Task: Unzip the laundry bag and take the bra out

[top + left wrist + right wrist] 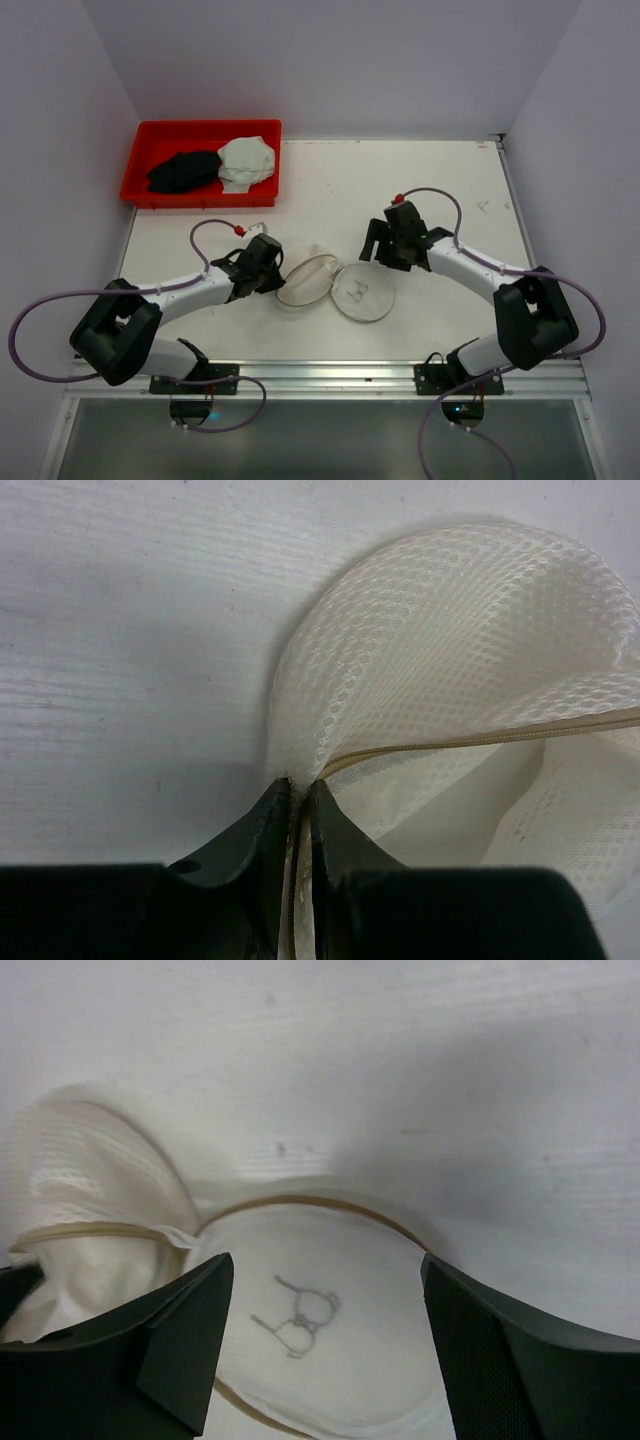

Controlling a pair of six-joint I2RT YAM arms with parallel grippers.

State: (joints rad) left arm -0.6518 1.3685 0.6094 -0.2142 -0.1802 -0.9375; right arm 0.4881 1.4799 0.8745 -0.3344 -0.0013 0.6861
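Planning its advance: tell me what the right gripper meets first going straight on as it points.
The right gripper would likely meet the laundry bag first: its round printed face lies between the open jaws, though depth is unclear.

From my top view the laundry bag [335, 285] lies just toward 6 o'clock of centre. It is a round white mesh pouch with its two halves parted like a clamshell. The circular face [330, 1360] lies flat on the 3 o'clock side, with the small black bra drawing [298, 1322] facing up. The other mesh half [450, 630] stands tilted on the 9 o'clock side, and I can see a tan zipper tape [480, 742] edging its rim.
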